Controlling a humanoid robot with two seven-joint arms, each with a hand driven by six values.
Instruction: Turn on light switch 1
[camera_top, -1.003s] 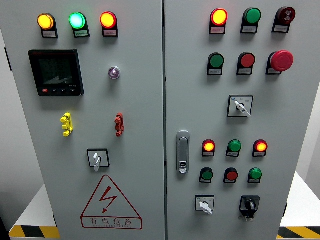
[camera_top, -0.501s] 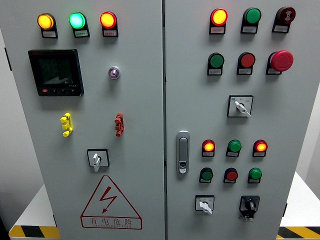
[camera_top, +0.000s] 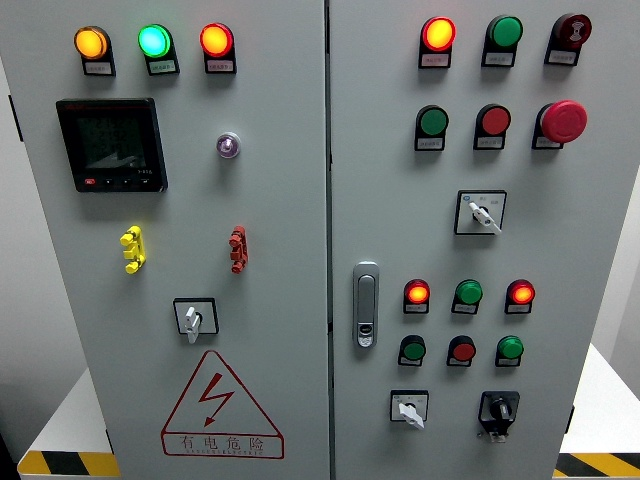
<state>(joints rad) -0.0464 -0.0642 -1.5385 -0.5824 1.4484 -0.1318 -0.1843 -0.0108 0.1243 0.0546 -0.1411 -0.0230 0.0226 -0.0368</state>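
Grey control cabinet (camera_top: 280, 200) filling head view, neither hand showing so grip state cannot be told, rotary switch (camera_top: 195, 318) sitting lower left door above warning triangle (camera_top: 222, 405), amber lamp (camera_top: 91, 43), green lamp (camera_top: 155, 41) glowing along top.

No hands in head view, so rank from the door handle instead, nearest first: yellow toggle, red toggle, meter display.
1. red toggle, left door, middle.
2. yellow toggle, further left.
3. meter display, upper left.
Measured from the door handle; neither hand shows.
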